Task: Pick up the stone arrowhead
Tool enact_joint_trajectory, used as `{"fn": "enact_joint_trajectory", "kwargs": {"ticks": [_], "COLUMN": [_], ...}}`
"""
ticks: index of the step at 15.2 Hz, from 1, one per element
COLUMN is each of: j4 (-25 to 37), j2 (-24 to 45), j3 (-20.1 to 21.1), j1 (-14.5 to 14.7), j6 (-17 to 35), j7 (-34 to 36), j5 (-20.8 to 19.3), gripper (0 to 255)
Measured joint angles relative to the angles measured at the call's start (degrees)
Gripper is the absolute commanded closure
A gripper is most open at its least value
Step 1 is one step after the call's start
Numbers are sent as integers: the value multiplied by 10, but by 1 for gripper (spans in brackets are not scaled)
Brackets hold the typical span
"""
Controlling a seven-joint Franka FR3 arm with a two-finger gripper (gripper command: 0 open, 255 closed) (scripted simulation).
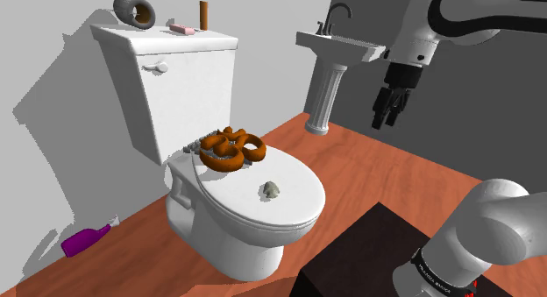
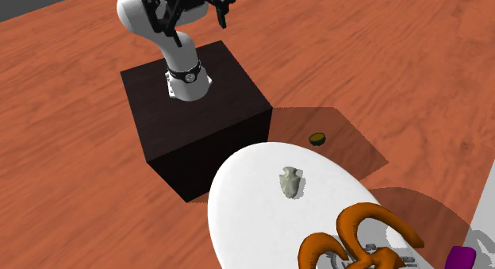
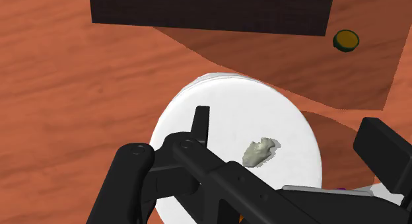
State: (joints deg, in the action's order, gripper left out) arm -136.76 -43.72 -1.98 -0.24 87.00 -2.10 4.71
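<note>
In the shoulder view, a closed white toilet lid is seen with the gripper held in the air at two o'clock from it, jaws spread wide, while an orange pretzel and, near five o'clock from that, the grey arrowhead are laid on the lid.

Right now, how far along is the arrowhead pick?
Done: nothing of the grasp yet. The arrowhead lies loose on the toilet lid, apart from the pretzel.
In hand: the gripper hangs high above the floor, off to the sink side, and the fingers stand apart with nothing between them. The wrist view looks down on the arrowhead.
Left: come down over it, close, lift.
</note>
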Motion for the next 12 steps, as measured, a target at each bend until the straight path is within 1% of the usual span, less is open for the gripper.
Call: {"fn": "enact_joint_trajectory", "kwargs": {"ticks": [2,6,12], "j4": [-7,-42,-73], "j2": [1,28,114], "j3": [5,36,84], "j1": [1,5,9], "j6": [9,80,208], "j7": [6,40,98], "j5": [2,14,24], "gripper": [0,0,0]}}
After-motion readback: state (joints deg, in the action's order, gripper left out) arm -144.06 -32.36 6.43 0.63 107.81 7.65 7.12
